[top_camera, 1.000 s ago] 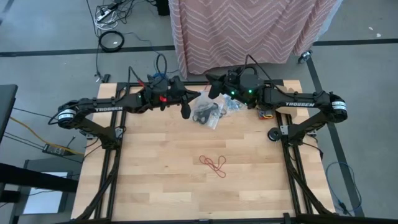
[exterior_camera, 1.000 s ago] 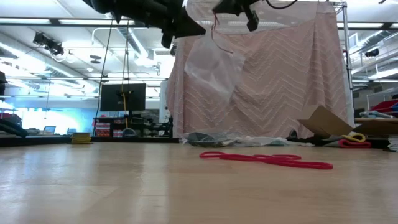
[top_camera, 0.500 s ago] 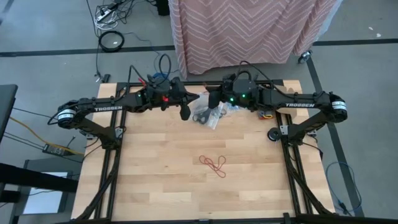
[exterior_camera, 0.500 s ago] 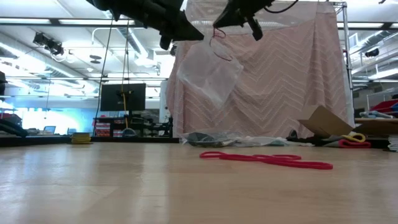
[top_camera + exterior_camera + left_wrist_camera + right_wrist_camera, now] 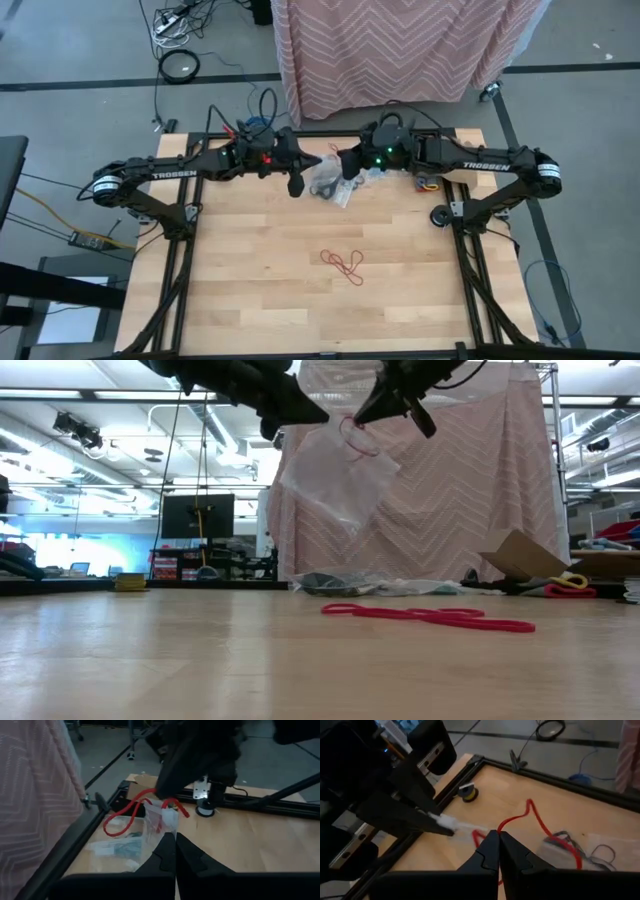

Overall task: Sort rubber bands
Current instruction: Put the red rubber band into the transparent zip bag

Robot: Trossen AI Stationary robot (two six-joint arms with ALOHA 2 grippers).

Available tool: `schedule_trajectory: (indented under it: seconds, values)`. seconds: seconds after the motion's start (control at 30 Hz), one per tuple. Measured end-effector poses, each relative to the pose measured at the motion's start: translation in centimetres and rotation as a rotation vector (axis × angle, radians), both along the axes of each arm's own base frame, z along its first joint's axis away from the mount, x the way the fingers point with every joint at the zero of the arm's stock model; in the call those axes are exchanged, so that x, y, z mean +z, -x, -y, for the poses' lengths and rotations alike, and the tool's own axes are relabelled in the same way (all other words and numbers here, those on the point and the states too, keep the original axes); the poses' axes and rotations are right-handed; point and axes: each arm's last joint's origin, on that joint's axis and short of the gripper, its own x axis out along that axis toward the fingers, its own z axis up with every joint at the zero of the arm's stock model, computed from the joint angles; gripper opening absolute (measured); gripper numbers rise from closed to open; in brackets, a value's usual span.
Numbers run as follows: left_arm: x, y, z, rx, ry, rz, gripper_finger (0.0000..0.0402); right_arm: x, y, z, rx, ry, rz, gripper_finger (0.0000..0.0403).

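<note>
Two grippers aloft, far side: left fingers (image 5: 170,851) pinching clear bag (image 5: 335,485), right fingers (image 5: 499,851) pinching red band (image 5: 540,827) (more red bands (image 5: 343,263) on counter (image 5: 260,290)).

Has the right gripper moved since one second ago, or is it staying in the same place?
Yes. In the low view the right gripper has shifted down, toward the table top. It carries a red rubber band.
</note>
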Motion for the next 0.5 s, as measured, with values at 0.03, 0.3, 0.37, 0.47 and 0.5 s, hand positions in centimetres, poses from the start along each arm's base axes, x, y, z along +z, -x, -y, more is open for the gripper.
schedule_trajectory:
  seconds: [0.03,0.3,0.37,0.47,0.5]
  values:
    - [0.00,-0.01,0.02,-0.008,0.002,0.001,0.0000,-0.03,0.06,0.17,0.006,-0.006,-0.002,0.0000]
    - [-0.09,-0.01,0.19,-0.059,0.018,-0.005,0.0000,-0.17,0.30,1.13,0.056,-0.052,-0.005,0.0000]
    - [-0.12,0.00,0.19,-0.059,0.019,-0.008,0.0000,-0.27,0.34,1.07,0.069,-0.061,-0.016,0.0000]
    - [-0.11,0.00,0.18,-0.059,0.019,-0.007,0.0000,-0.59,0.47,0.93,0.096,-0.086,-0.048,0.0000]
    - [-0.11,0.00,0.19,-0.059,0.019,-0.007,0.0000,-0.68,0.51,0.88,0.106,-0.095,-0.057,0.0000]
